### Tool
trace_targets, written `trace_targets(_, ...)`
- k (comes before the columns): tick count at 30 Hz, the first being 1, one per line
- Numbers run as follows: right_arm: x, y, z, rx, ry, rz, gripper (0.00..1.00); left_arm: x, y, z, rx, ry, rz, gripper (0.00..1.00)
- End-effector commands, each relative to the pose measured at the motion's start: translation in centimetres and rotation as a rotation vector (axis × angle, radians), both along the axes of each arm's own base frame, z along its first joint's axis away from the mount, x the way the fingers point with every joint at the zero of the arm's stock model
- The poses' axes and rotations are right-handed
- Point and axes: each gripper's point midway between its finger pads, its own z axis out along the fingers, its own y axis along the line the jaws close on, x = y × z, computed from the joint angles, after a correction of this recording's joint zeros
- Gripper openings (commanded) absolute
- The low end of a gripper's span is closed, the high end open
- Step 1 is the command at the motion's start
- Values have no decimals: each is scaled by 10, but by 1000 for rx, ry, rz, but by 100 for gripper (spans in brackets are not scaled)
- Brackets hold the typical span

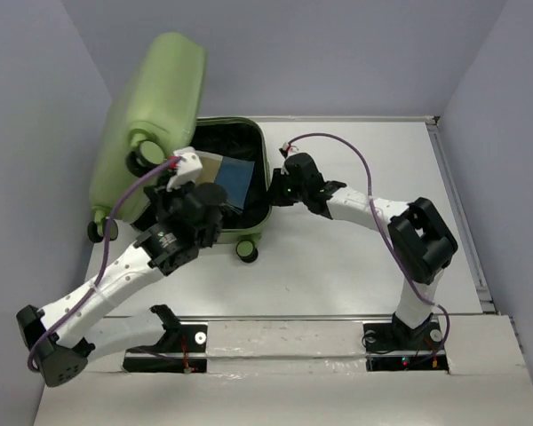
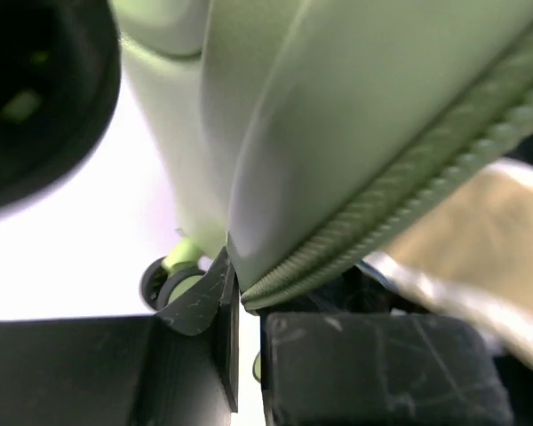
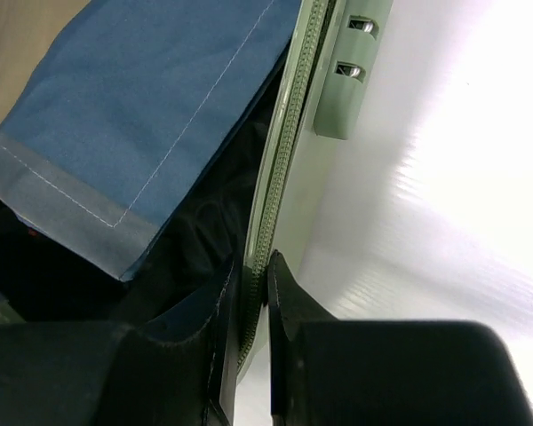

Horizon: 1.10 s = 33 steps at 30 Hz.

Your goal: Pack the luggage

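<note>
The luggage [image 1: 155, 98] is a light-green hard-shell suitcase lying open at the back left, its lid raised and tilted left. Its black-lined base holds a folded blue cloth [image 1: 235, 182] [image 3: 160, 106] and a tan item [image 1: 211, 167]. My left gripper [image 1: 185, 188] [image 2: 244, 302] is shut on the lid's zippered edge [image 2: 382, 204], with a caster wheel [image 2: 164, 284] just beyond. My right gripper [image 1: 275, 185] [image 3: 253, 284] is shut on the base's zippered right rim [image 3: 284, 160], one finger inside against the lining and one outside.
Three caster wheels [image 1: 246, 251] [image 1: 100, 230] stick out at the suitcase's near side. A raised rail [image 1: 457, 213] runs along the table's right edge. Grey walls close in on the left, back and right. The arm bases [image 1: 182, 342] [image 1: 409, 337] sit at the near edge.
</note>
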Motion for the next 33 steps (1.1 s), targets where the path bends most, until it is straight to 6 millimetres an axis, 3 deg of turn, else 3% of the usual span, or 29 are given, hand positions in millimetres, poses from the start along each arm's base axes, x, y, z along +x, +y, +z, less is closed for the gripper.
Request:
trace_targets(1,-38,-8,-16,-69,-9,96,7,-7,-115,-4,-157,-108,-364,6)
trace_targets(2,-38,-15,-15,-68,-8,87,7,-5,-149,-12,-186,-86,-443,6)
trace_targets(3,-38,-15,-10,-54,-33,85,7,-8,-168,-15,-183,-73,-482,6)
trace_targets(5,-41,-40,-16,-67,-19,40,7,-17,-214,-22,-180,-62,-553,6)
trace_targets(8,-38,-78,-16,-54,-2,-37,7,-31,-254,-20,-161,-66,-619,6)
trace_targets(9,-46,-93,-30,-76,23,-49,7,-31,-271,-16,-162,-55,-637,13)
trace_targets(12,-49,-128,-36,-88,33,-102,7,-37,-300,2,-224,-42,-693,83)
trace_targets(13,-50,-137,-37,-89,37,-119,15,-40,-304,10,-221,-33,-712,99)
trace_targets(14,-49,-149,-35,-82,40,-147,23,-44,-316,26,-294,-47,-749,99)
trace_targets(15,-50,-153,-34,-75,43,-157,36,-45,-320,36,-323,-46,-776,99)
trace_targets(16,-51,-154,-30,-73,37,-164,42,-47,-336,49,-378,-43,-853,99)
trace_targets(21,-52,-174,-8,-117,20,-239,73,-48,-340,125,-585,-137,-1090,99)
trace_targets(22,-50,-177,11,-109,-21,-259,78,-29,-329,133,-607,-152,-1066,99)
trace_targets(23,-53,-185,16,-138,-24,-277,78,-22,-329,140,-630,-144,-1102,99)
trace_targets(24,-51,-192,27,-150,-50,-306,78,6,-311,140,-622,-158,-1042,99)
trace_targets(25,-52,-197,39,-156,-76,-322,78,2,-317,142,-632,-141,-1090,99)
trace_targets(26,-54,-205,66,-150,-131,-352,75,31,-303,144,-648,-135,-1086,99)
trace_targets(27,-57,-209,80,-145,-162,-357,71,48,-292,144,-650,-136,-1073,99)
trace_targets(28,-60,-212,93,-145,-196,-351,58,82,-257,145,-636,-165,-986,99)
trace_targets(29,-68,-212,114,-114,-241,-336,46,96,-248,146,-632,-161,-994,99)
trace_targets(30,-74,-212,125,-109,-255,-312,20,117,-236,146,-616,-157,-969,99)
trace_targets(31,-81,-210,132,-92,-266,-285,20,134,-223,144,-615,-153,-940,99)
trace_targets(32,-87,-208,137,-74,-270,-264,7,151,-209,142,-619,-145,-920,99)
trace_targets(33,-107,-191,141,-29,-271,-162,7,183,-193,135,-637,-112,-938,99)
